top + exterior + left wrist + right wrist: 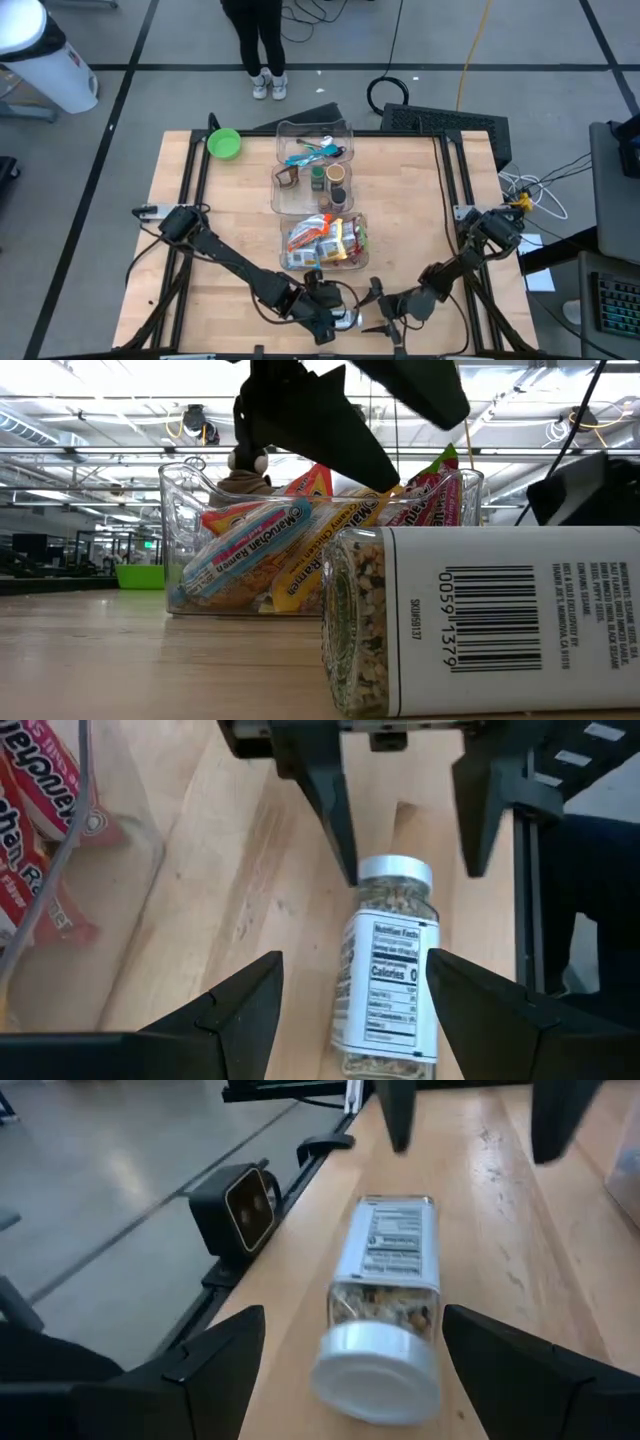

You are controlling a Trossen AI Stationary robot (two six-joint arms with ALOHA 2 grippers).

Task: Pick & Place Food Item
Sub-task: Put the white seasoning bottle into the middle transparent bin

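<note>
We are at the approach step: the spice jar [388,970] lies on its side on the wooden table [220,220], near the front edge, not yet gripped by either arm. Our left gripper [350,995] hovers over it with fingers spread apart, one finger [240,1010] on each flank of the jar's labelled body, and neither appears to touch the glass. Our right gripper [345,1370] faces it from the opposite end, fingers likewise apart, with the jar's white cap [378,1372] pointing toward the gap between them. So the jar sits between both pairs of fingers at once, empty-handed on both sides.

The next move, as we judge it, calls for one gripper to commit: lower until the fingers straddle the jar's body, then close across its narrow width. The round cap end could roll, so a squeeze on the flat labelled sides looks safer. Beyond the fingers stands the clear bin [350,262] of ramen packets [250,550], a likely destination.
</note>
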